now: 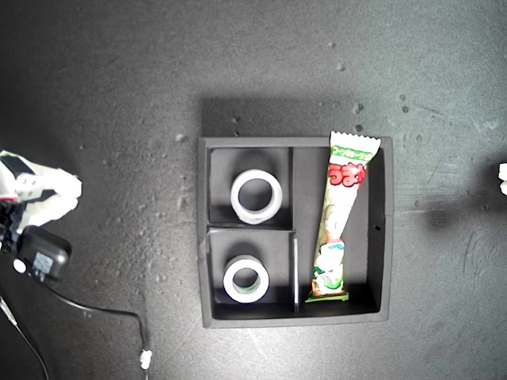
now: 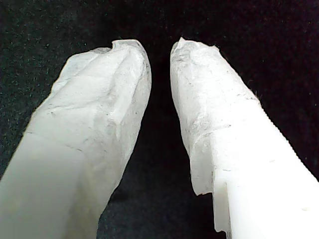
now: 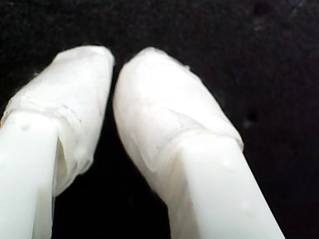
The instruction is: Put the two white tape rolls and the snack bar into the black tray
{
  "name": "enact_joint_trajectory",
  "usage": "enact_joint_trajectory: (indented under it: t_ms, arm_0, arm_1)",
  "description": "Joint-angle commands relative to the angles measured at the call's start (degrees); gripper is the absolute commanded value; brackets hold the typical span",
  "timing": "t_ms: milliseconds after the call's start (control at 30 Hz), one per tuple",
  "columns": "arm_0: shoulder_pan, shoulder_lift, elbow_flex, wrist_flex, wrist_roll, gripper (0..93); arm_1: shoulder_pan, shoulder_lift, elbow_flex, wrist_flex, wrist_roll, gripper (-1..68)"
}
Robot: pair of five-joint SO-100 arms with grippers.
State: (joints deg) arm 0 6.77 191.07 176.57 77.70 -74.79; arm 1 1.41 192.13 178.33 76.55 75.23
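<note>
The black tray (image 1: 382,237) lies in the middle of the exterior view. One white tape roll (image 1: 236,196) rests in its upper small compartment, and the other white tape roll (image 1: 228,279), with a greenish inner rim, in the lower small one. The snack bar (image 1: 341,222) lies lengthwise in the long compartment, its top end over the wall. My first gripper (image 2: 160,47) has its white taped fingers close together, with only a narrow dark gap and nothing in it. My second gripper (image 3: 113,62) is shut and empty. Both hang over bare dark surface.
A white arm (image 1: 36,198) with a black box (image 1: 43,257) and a trailing cable (image 1: 103,310) sits at the exterior view's left edge. A sliver of another white arm (image 1: 502,178) shows at its right edge. The wrist views do not show which is which.
</note>
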Motion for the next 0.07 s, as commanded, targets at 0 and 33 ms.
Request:
enact_joint_trajectory:
  t_ms: [0,33]
  arm_0:
    - [-0.6,3.0,3.3,2.1,-0.5,0.3]
    - [-0.6,3.0,3.3,2.1,-0.5,0.3]
  arm_1:
    - [-0.1,-0.2,0.7,0.3,-9.1,2.7]
    - [-0.1,-0.2,0.7,0.3,-9.1,2.7]
